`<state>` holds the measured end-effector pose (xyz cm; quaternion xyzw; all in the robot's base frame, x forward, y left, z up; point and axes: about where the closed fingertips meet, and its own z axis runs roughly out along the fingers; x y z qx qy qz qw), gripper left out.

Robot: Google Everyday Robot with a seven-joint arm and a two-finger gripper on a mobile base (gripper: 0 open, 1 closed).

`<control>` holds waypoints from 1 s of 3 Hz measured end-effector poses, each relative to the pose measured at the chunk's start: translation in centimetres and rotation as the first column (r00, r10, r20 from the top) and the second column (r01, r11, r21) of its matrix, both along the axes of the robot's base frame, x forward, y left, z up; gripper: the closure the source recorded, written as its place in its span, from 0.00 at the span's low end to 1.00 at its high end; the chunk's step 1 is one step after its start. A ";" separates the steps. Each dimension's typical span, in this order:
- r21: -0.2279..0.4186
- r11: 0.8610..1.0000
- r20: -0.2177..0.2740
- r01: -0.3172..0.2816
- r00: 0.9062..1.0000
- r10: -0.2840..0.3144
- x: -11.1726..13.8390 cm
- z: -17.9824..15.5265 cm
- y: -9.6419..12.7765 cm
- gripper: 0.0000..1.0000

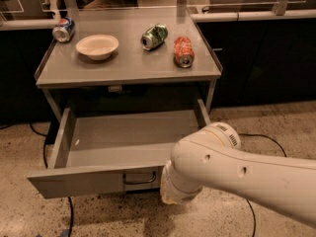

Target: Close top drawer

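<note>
The top drawer (79, 180) is a wide, shallow grey metal drawer pulled far out from under the table, and its inside shows nothing in it. Its flat front panel carries a small dark bar handle (139, 177) near the centre. My white arm reaches in from the right. My gripper (171, 194) is at the arm's end, low against the right part of the drawer front, just right of the handle. The arm covers most of it.
On the grey tabletop (123, 70) stand a white bowl (98, 46), a blue-silver can (63, 29), a green can (154, 36) and a red can (183, 52), the cans lying on their sides. Dark cabinets flank the table. Cables (69, 216) run across the speckled floor.
</note>
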<state>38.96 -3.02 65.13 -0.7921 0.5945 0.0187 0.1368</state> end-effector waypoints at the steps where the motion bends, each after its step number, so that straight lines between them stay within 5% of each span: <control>1: 0.003 0.999 0.021 0.048 0.999 -0.048 0.2 0.2 -0.2 1.00; 2: 0.113 0.984 0.017 0.140 0.990 -0.143 1.9 0.4 -0.8 1.00; 3: 0.264 0.940 -0.053 0.218 0.976 -0.211 1.9 0.8 -2.0 1.00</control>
